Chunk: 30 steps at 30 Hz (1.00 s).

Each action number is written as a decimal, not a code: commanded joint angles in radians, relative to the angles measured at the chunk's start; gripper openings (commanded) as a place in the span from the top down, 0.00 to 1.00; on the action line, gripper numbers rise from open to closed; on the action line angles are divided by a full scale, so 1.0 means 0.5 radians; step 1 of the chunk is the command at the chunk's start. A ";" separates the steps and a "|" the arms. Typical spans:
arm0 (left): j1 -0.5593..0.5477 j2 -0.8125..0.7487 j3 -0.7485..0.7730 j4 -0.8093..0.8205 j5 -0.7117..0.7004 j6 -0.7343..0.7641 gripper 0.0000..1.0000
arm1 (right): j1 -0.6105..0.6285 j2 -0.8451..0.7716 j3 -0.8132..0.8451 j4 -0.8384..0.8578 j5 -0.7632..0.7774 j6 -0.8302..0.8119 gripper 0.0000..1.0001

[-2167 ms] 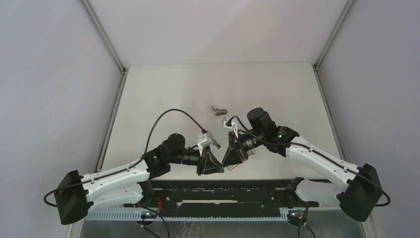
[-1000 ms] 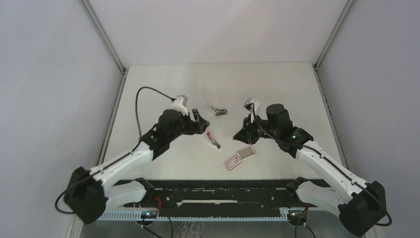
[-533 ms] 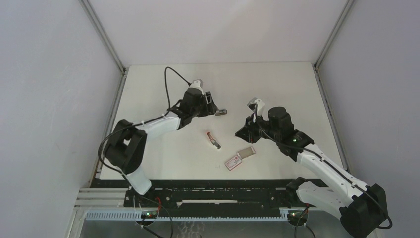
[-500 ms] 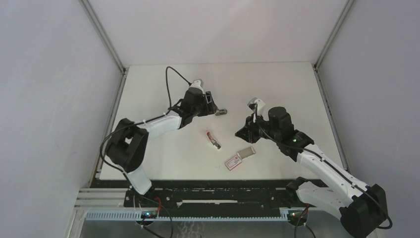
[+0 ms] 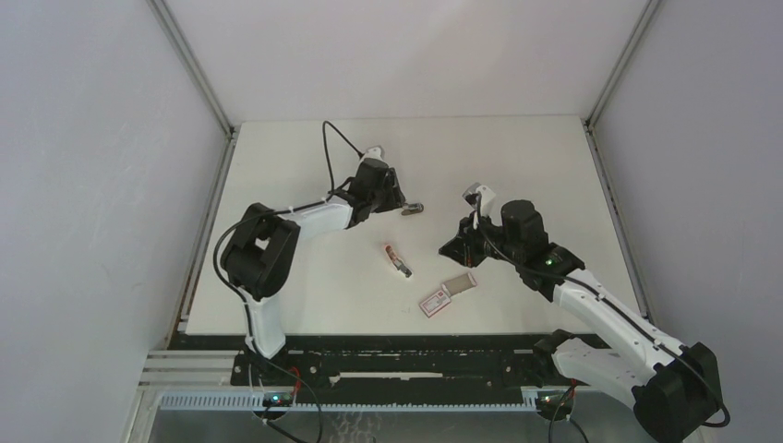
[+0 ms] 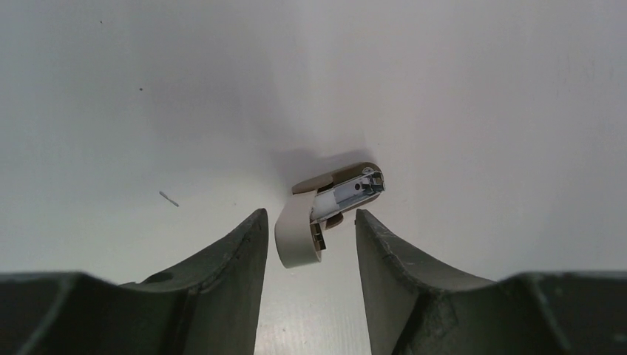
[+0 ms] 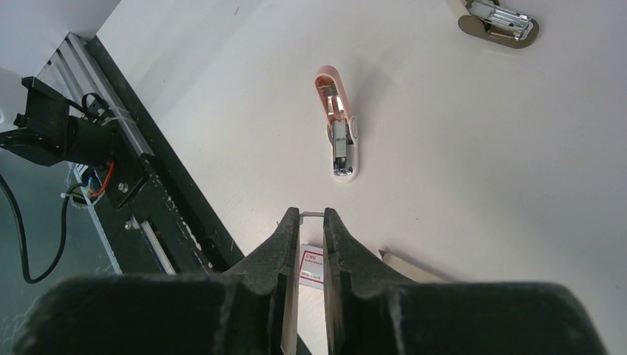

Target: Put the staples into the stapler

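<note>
- stapler (image 6: 344,194) lies right ahead of L gripper (image 6: 309,216), near end just poking in btw the fingers; long axis slanted, near-left to far-right in the wrist cam
- L gripper about half open, nothing in it, and way closer than R
- R gripper (image 7: 312,216) pinched nearly shut on a thin silvery sliver, prob the staples (image 7: 312,213), well apart from the stapler, hovering over the box (image 7: 310,268)
- stapler is tiny, hinged open: matte grey curved cover + shiny metal channel, looks slippery imo
- pink gadget (image 7: 339,126) lies btw the two arms
</note>
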 commanded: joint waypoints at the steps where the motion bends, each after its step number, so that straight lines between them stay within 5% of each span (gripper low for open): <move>1: 0.011 0.043 0.146 0.026 -0.044 -0.040 0.51 | -0.026 -0.002 -0.003 0.112 -0.050 0.032 0.89; 15: 0.014 -0.070 0.073 -0.053 0.048 0.109 1.00 | -0.048 -0.053 -0.023 0.112 -0.034 0.022 0.89; 24: -0.050 -0.311 0.024 -0.567 0.573 0.880 1.00 | -0.037 -0.088 -0.049 0.172 -0.028 0.013 0.89; 30: -0.158 -0.335 -0.017 -0.615 0.758 1.077 1.00 | 0.038 -0.063 -0.044 0.188 0.042 -0.014 0.89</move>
